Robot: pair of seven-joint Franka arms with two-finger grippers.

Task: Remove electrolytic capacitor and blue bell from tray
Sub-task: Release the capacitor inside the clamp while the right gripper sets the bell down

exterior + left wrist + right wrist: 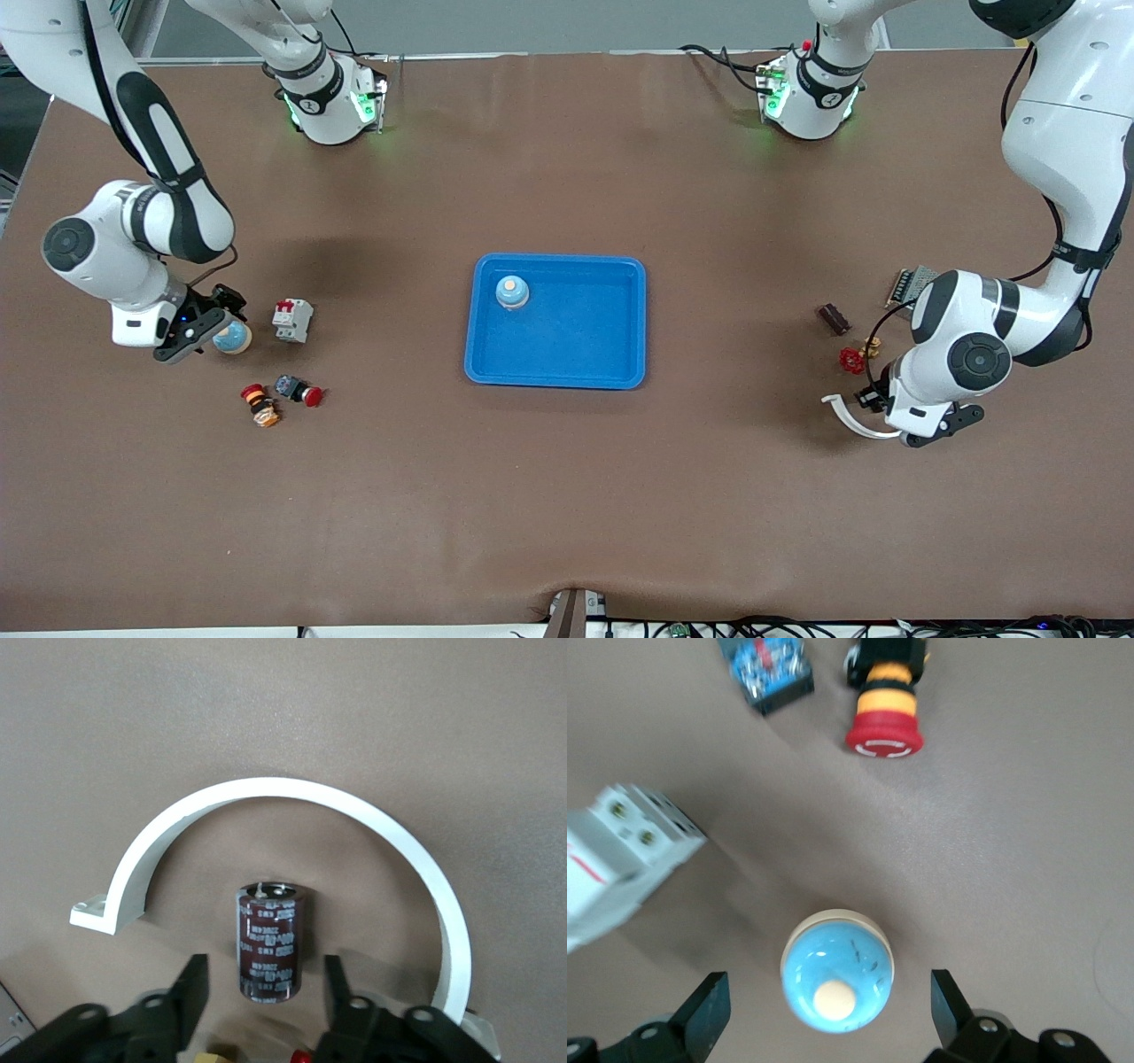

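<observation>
Left pincer (266, 992) stands open around the upright electrolytic capacitor (269, 942), apparently just set on the table (567, 496) near its left-arm edge, inside a white curved bracket (292, 793). Right pincer (828, 1005), jaws wide, straddles a blue bell (837, 970) near the right-arm edge; another bell (512, 291) sits in the tray (620, 354).

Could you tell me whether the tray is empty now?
No, a blue bell sits in the tray, near the corner toward the right arm's base.

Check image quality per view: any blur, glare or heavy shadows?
Front view: sharp, even light, soft arm shadows on the brown table. Left wrist view: capacitor sharp, tool fingers slightly soft. Right wrist view: blue bell and circuit breaker soft, small glare on the bell's dome.
</observation>
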